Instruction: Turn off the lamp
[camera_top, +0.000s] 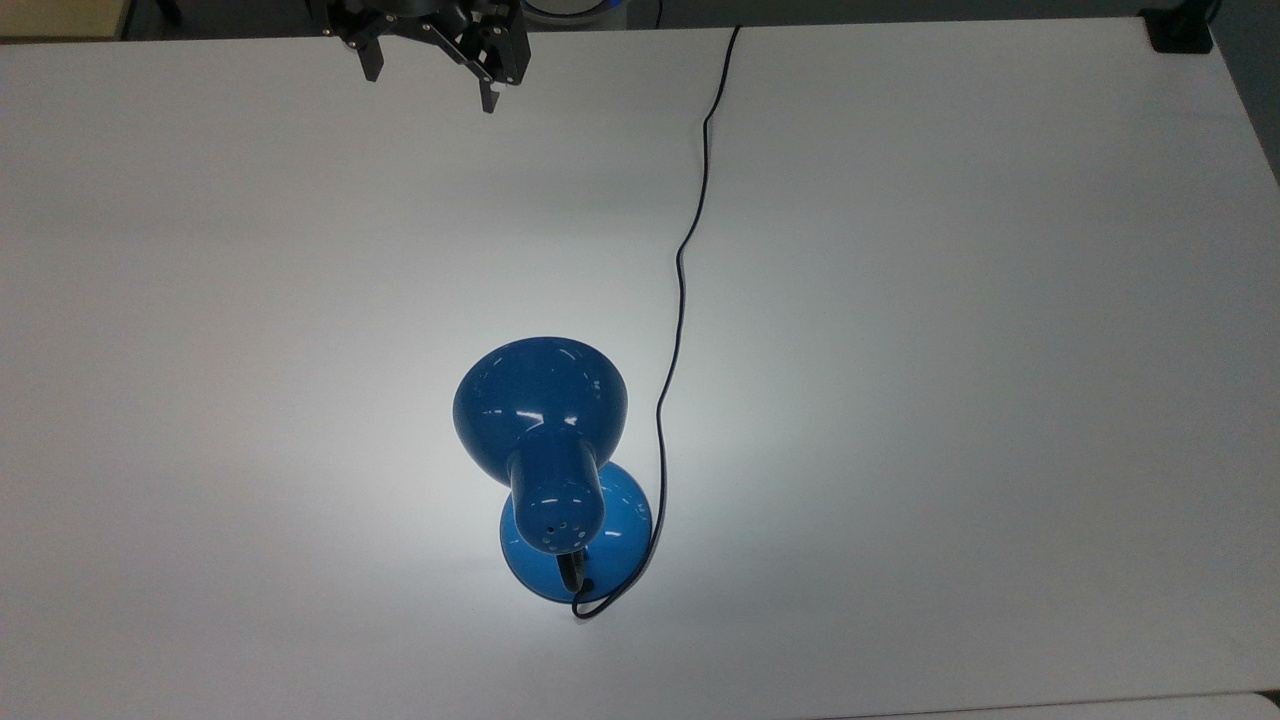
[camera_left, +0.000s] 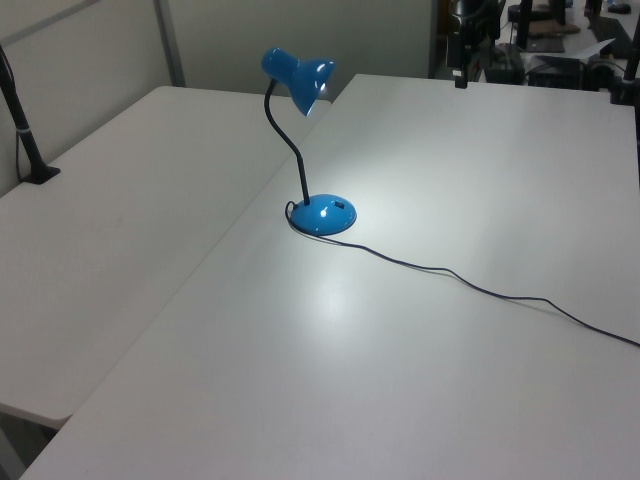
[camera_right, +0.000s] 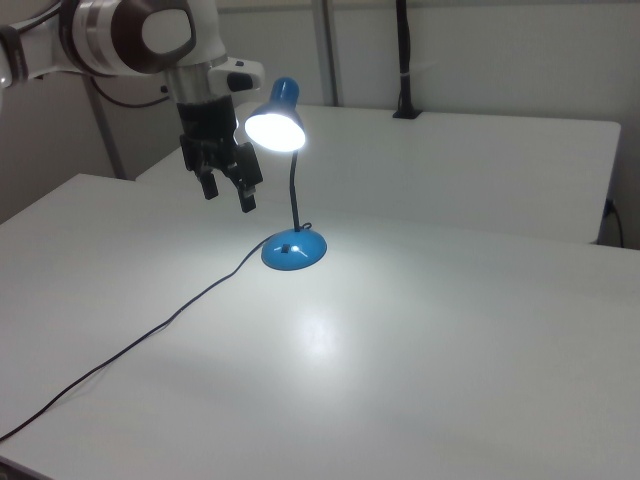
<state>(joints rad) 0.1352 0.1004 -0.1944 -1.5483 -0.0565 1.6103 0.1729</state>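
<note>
The blue lamp stands on the white table, near the front edge in the top view. It is lit: its shade glows and throws a bright patch on the table. A thin black neck joins the shade to the round blue base, which carries a small dark switch. The black cord runs from the base to the table's far edge. My gripper hangs open and empty over the far edge, well away from the lamp. In the right view the gripper is left of the shade and lower.
A black clamp sits at the table's far right corner in the top view. A second white table adjoins on the left view's left, with a black post clamped to it. The cord trails across the table.
</note>
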